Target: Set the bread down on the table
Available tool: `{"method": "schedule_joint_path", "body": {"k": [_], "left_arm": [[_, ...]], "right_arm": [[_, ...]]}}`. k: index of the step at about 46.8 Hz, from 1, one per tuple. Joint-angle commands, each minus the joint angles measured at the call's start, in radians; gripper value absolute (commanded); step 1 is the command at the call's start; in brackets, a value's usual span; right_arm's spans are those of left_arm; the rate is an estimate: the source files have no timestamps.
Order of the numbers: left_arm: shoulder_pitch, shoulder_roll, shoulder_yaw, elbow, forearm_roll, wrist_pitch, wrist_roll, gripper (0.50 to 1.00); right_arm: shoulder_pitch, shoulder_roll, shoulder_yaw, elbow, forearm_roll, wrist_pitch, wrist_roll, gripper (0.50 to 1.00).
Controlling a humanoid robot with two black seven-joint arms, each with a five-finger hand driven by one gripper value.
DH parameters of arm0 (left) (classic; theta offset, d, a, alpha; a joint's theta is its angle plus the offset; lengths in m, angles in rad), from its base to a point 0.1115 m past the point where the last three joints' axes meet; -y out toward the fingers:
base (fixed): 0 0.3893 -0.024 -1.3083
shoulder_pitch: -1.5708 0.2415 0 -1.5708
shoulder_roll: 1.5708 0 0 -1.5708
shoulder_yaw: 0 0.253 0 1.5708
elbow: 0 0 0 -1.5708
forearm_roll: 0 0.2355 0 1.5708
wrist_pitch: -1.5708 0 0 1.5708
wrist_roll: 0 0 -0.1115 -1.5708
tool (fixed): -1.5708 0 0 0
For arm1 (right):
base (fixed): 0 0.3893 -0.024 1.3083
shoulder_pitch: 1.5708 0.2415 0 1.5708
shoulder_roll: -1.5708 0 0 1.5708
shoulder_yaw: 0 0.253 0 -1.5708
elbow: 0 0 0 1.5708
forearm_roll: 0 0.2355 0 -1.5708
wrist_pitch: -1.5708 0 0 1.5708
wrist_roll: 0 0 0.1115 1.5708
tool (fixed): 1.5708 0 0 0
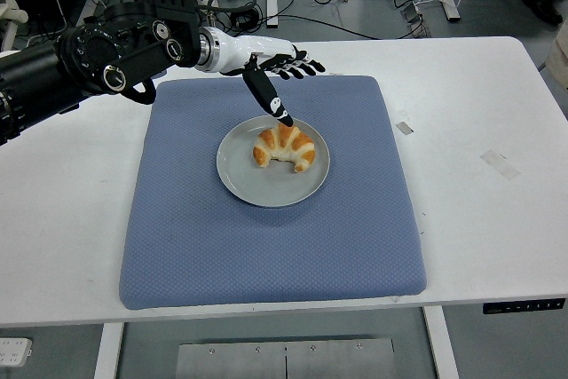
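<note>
Table (497, 95): smooth white top, matt with a faint sheen — looks laminate. Mat (275, 246): blue cloth, finely dimpled weave, matt, soft-looking edges. Plate (240, 179): pale grey, smooth, low gloss; ceramic or plastic, cannot tell which. Bread (284, 146): golden-brown crust, slightly shiny on the ridges, paler and dull in the seams. Left hand (275, 73): glossy white shell at the wrist, black fingers — hard plastic look; forearm housing black, matt.

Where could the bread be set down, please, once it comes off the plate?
Bare blue padded mat lies in front of the round grey plate and to its right. White table right of the mat is free. Behind the crescent bread roll, the left hand crowds.
</note>
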Motion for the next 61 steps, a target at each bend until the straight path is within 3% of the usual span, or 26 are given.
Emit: {"method": "schedule_joint_path", "body": {"k": [1,7,61], "left_arm": [[0.007,0.001,0.001,-0.007,0.011,0.000,0.008,0.943],[0.027,0.003,0.001,-0.009,0.011,0.000,0.042,0.943],[0.087,-0.017,0.015,-0.009,-0.002,0.004,0.042,0.913]], "right_arm": [[0.000,0.000,0.000,0.000,0.000,0.000,-0.001,1.000],[0.000,0.000,0.000,0.000,0.000,0.000,-0.001,1.000],[0.000,0.000,0.000,0.000,0.000,0.000,0.001,1.000]]}}
